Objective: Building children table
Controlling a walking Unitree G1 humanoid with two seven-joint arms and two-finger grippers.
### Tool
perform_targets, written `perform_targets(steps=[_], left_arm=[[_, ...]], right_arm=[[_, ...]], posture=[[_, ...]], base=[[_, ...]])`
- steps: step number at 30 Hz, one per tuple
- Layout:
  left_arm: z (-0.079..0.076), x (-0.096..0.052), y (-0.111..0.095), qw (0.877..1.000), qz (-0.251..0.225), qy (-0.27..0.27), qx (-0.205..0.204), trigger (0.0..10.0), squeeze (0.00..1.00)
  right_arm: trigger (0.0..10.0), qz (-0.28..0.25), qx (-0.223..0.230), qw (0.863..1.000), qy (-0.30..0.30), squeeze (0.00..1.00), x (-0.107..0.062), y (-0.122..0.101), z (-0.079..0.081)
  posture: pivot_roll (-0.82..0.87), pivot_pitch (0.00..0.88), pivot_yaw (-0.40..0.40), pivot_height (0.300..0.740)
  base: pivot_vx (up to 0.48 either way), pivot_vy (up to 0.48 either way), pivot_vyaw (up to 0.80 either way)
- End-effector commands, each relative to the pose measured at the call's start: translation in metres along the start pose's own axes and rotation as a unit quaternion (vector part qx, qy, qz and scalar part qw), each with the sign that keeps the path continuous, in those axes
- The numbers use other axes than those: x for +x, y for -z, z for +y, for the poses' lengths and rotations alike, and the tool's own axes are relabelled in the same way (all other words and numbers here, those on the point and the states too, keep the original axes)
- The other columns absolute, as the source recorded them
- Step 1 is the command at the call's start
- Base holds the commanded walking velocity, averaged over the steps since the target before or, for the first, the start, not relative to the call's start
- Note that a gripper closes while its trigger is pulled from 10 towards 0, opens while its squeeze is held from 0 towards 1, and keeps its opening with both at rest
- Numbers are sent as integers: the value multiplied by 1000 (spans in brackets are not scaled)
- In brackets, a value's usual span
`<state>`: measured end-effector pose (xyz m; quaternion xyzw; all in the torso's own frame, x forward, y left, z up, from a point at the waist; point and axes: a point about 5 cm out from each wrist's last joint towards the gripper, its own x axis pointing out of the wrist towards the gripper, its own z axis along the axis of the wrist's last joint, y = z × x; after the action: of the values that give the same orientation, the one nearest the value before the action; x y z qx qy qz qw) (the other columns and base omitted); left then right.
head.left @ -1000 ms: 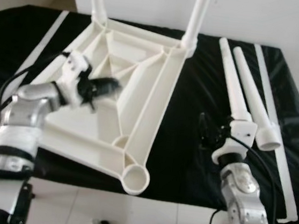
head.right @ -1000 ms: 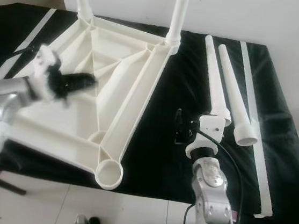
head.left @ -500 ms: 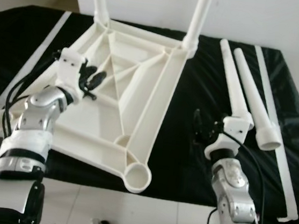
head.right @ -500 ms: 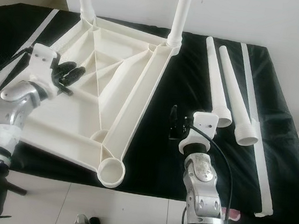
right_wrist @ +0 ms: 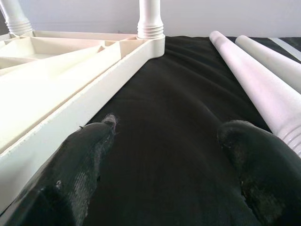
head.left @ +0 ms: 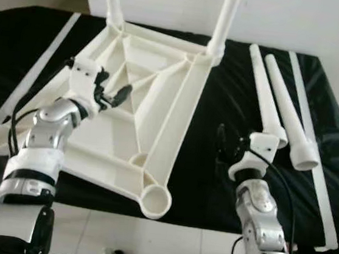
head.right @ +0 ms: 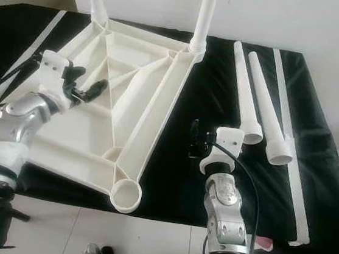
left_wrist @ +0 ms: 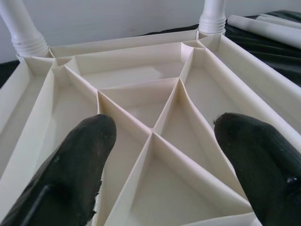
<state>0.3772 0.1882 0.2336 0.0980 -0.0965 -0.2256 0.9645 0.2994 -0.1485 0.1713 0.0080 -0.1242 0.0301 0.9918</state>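
Over tabletop (head.left: 155, 144), L hand (head.left: 112, 93) now spread open.

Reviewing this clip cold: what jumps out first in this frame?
The big white tabletop lies upside down on the black cloth, with two legs already standing in its far corners and an empty socket at the near corner. Two loose legs lie side by side on the cloth to its right. The left gripper hovers open over the ribbed underside; the right gripper is open above the cloth.
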Motion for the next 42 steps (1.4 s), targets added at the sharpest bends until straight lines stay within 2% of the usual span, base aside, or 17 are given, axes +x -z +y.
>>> perform_targets(steps=[1,4,5,9,10,18,19,21,22,23,24,29,33,36,40,41,42], left_arm=[[3,-4,1,999,1,-37,16,10000,0],[6,-7,-1,999,-6,-32,17,10000,0],[6,-8,-1,999,-9,-30,19,3922,0],[6,-9,-2,999,-13,-28,21,3922,0],[7,-10,-2,999,-14,-26,19,0,0],[9,-16,-4,999,-13,-8,34,0,0],[7,-17,-5,999,-12,5,38,2706,0],[6,-17,-5,999,-11,13,40,2706,0],[4,-18,-5,999,-8,28,39,10000,0],[4,-18,-5,999,-8,28,39,10000,0],[2,-20,-6,998,-13,46,29,10000,1000],[0,-25,-8,997,-12,71,29,10000,1000],[-9,-41,-10,986,-9,160,37,10000,1000],[-18,-62,-9,965,17,259,21,10000,1000],[-21,-74,-8,952,39,303,32,10000,1000],[-23,-79,-6,943,57,326,31,10000,0],[-23,-79,-6,943,57,326,31,10000,0]], right_arm=[[10000,3,-3,1000,-1,0,-1,3,0],[10000,2,-4,1000,0,0,-1,3,-1],[10000,2,-4,1000,1,0,-2,3,-2],[10000,2,-4,1000,2,0,-2,4,-2],[10000,3,-4,1000,2,0,-3,4,-2],[10000,5,-6,1000,2,0,-5,5,-3],[10000,5,-7,1000,1,0,-6,5,-3],[10000,5,-7,1000,1,0,-6,5,-3],[10000,5,-8,1000,0,0,-6,5,-3],[10000,5,-8,1000,0,0,-6,5,-3],[10000,5,-8,1000,0,0,-6,5,-3],[10000,6,-10,1000,0,0,-7,5,-5],[10000,7,-14,1000,1,0,-10,4,-8],[10000,8,-21,1000,3,0,-12,4,-12],[10000,9,-23,1000,4,0,-12,4,-13],[10000,9,-23,1000,4,0,-12,4,-13],[10000,9,-23,1000,4,0,-12,4,-13]], posture=[[-56,172,20,740],[-56,176,23,740],[-55,177,24,740],[-55,177,24,740],[-58,180,25,740],[-59,181,26,740],[-59,183,27,740],[-59,183,27,740],[-61,187,27,740],[-61,187,27,740],[-62,190,28,740],[-63,194,28,740],[-71,205,27,740],[-76,215,32,740],[-74,220,30,740],[-75,223,30,740],[-75,223,30,740]], base=[[0,0,0],[0,0,0],[0,0,0],[0,0,0],[0,0,0],[0,0,0],[0,0,0],[0,0,0],[0,0,0],[0,0,0],[0,0,0],[0,0,0],[0,0,0],[0,0,0],[0,0,0],[0,0,0],[0,0,0]])
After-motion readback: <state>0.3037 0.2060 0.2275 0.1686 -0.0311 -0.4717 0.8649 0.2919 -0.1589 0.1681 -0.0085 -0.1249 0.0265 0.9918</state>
